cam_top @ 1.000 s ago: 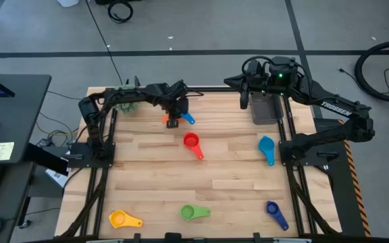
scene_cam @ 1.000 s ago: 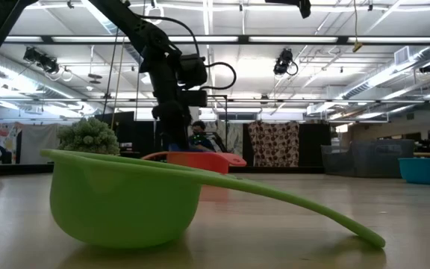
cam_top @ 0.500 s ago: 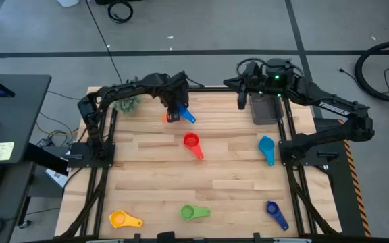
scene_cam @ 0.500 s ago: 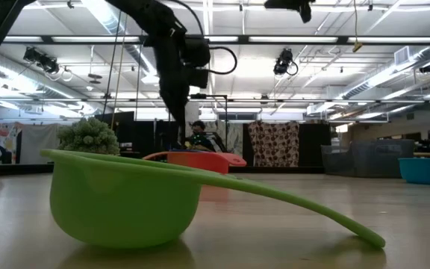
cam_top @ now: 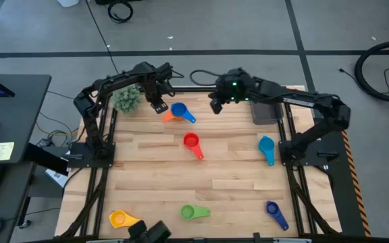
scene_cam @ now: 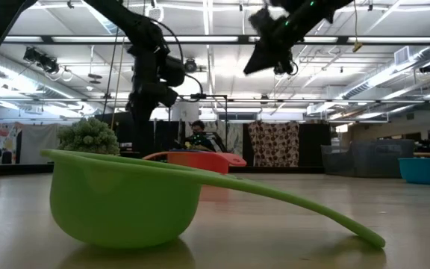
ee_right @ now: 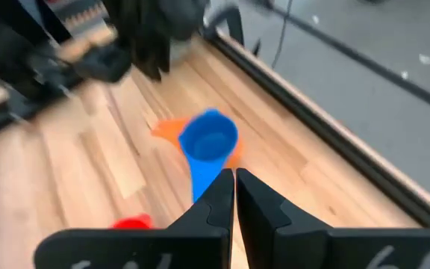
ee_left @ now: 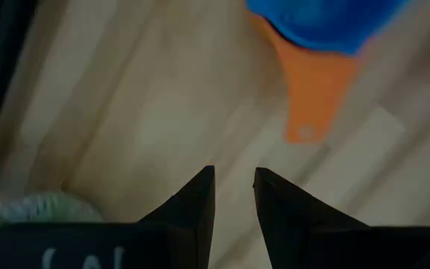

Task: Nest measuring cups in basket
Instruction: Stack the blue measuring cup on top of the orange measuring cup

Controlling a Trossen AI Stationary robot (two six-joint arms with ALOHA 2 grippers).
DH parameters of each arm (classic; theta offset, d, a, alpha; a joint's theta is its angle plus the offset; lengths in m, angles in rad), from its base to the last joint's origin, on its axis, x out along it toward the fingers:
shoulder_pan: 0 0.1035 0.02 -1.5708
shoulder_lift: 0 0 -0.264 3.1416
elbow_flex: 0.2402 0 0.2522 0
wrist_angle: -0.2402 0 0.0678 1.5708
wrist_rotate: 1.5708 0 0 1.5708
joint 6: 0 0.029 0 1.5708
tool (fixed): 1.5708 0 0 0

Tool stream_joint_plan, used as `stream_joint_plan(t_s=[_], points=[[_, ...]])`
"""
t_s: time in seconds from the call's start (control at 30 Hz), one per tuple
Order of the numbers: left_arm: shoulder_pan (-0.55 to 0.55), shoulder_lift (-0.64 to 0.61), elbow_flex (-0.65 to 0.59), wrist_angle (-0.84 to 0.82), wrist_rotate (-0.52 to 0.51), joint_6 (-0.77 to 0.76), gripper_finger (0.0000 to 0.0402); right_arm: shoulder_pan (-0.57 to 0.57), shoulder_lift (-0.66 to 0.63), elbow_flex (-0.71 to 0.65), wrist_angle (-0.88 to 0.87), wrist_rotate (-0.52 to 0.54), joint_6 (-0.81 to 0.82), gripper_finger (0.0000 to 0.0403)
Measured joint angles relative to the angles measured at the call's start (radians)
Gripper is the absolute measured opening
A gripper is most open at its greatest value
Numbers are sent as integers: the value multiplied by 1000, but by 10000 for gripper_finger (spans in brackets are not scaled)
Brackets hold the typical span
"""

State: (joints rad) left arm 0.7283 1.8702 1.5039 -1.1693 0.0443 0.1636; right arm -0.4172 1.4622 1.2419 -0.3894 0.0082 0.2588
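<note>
The blue cup point(cam_top: 179, 111) sits in the orange cup point(cam_top: 168, 117) near the table's far edge; both show in the left wrist view, blue cup point(ee_left: 327, 15) over the orange handle point(ee_left: 310, 97). My left gripper point(cam_top: 158, 106) point(ee_left: 234, 183) hovers just left of them, beside the plant ball, slightly open and empty. My right gripper point(cam_top: 215, 106) point(ee_right: 234, 179) hangs shut and empty to the right of the blue cup point(ee_right: 209, 138). The basket point(cam_top: 265, 116) stands at the far right, partly under the right arm. Red point(cam_top: 192, 142), light blue point(cam_top: 267, 147), dark blue point(cam_top: 273, 212), green point(cam_top: 193, 212) and yellow point(cam_top: 121, 219) cups lie spread out.
A fuzzy green plant ball point(cam_top: 127, 99) sits at the far left corner, close to my left gripper. The arm frames run along both sides of the table. The green cup point(scene_cam: 125, 198) fills the low view's foreground. Bare wood lies between the red cup and the near cups.
My left gripper has drawn back from over the blue and orange cups toward the table's left, ending beside the plant ball. My right arm has swung from above the basket toward the table's left and now points at the blue cup, which shows uncovered.
</note>
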Motion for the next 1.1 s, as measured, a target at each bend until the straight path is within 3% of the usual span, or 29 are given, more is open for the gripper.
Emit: stream_joint_plan(t_s=[0.27,0.57,0.93,1.1], points=[[14,0,-101,170,47,3,100,-25,171,0,16,27,30,22],[2,0,-170,209,49,0,100,-42,324,1,129,-12,106,22],[-36,4,-178,273,51,5,100,-42,440,1,177,-41,119,22],[-43,22,-178,291,55,3,100,-39,480,2,203,-117,116,22]])
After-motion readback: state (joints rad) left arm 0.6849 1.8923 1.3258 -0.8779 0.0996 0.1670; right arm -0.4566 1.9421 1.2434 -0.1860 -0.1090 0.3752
